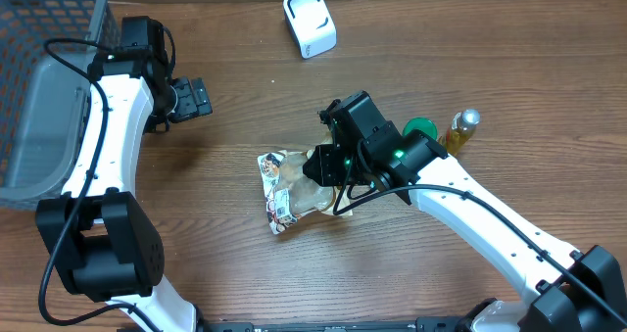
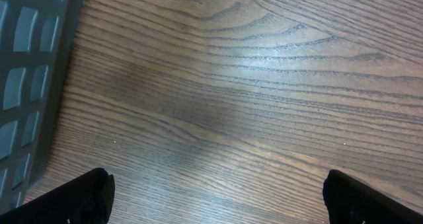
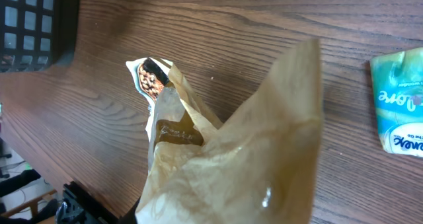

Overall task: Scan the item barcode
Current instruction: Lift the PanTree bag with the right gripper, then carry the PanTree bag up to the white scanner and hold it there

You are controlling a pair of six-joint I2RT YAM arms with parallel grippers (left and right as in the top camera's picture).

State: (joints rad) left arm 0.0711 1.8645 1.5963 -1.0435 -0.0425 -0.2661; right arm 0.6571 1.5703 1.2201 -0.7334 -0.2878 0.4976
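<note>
The right gripper pinches the right edge of the bag, which hangs above mid-table just left of it, while the left gripper hangs wide open, well apart, beside the basket on the brown wooden table.

Snack pouch is held above the tabletop, mid-field. Scanner stands behind the pouch, well apart. Basket is far left of the pouch. Bottle is right of the pouch and slightly behind, with a lidded container just beside it on the pouch side. Right gripper sits at the pouch's right edge. Left gripper is behind-left of the pouch, between it and the basket.
</note>
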